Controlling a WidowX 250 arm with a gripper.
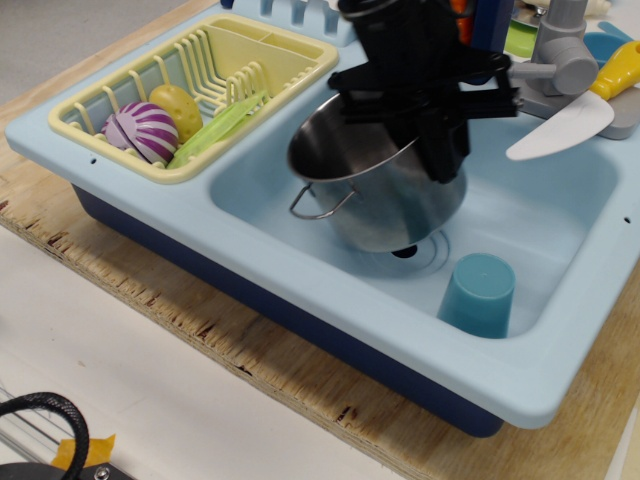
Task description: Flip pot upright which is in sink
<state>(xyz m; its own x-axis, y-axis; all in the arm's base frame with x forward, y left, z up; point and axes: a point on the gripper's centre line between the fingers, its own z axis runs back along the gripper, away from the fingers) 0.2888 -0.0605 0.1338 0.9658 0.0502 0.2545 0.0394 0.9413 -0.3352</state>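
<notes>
The shiny steel pot (372, 205) hangs in the basin of the light-blue sink (300, 292), its mouth facing up and slightly to the left. It is tilted a little, with its base just above the drain (405, 251). One wire loop handle (318, 205) sticks out at the front left. My black gripper (437, 148) comes down from above and is shut on the pot's far right rim. One finger is outside the wall and the other is hidden inside.
A small teal cup (478, 293) stands upside down in the basin's front right corner, close to the pot. A pale yellow dish rack (110, 100) with toy vegetables sits at left. A grey faucet (560, 60) and a white toy knife (562, 118) are at back right.
</notes>
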